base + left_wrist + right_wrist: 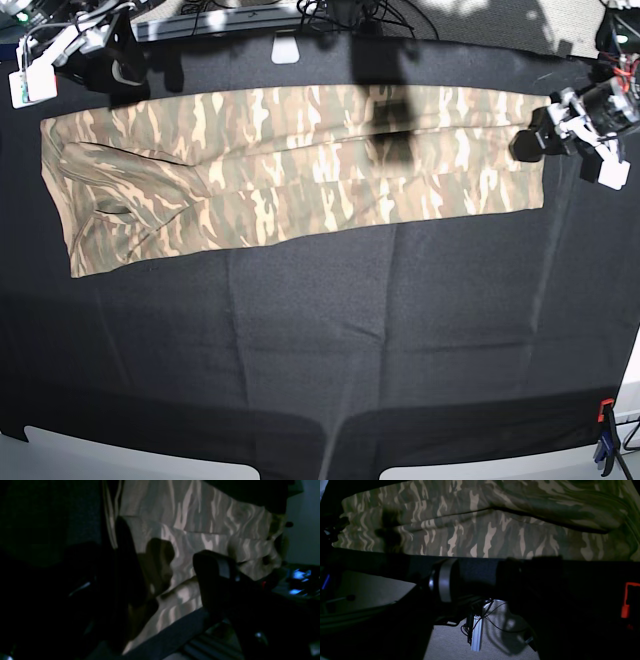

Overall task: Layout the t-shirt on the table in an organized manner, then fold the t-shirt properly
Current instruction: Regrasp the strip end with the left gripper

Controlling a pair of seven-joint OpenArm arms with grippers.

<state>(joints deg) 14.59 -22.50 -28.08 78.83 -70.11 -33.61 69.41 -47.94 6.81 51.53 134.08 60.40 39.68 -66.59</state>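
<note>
The camouflage t-shirt point(290, 170) lies as one long folded strip across the far part of the table point(320, 340), its sleeve end at the left. My left gripper point(535, 140) hovers at the strip's right end. In the left wrist view its dark fingers point(215, 580) stand wide apart over the t-shirt point(200, 527), open and clamping nothing. My right gripper point(118, 68) is at the strip's far left corner. In the right wrist view its fingers point(445, 580) are spread, open, over the black table edge point(475, 565), just short of the t-shirt point(482, 537).
A red and blue clamp point(603, 440) grips the cloth at the near right corner, and a red clamp point(627, 600) shows in the right wrist view. Cables and hardware point(330, 15) lie along the far edge. Floor and a metal rail point(476, 632) show below the table.
</note>
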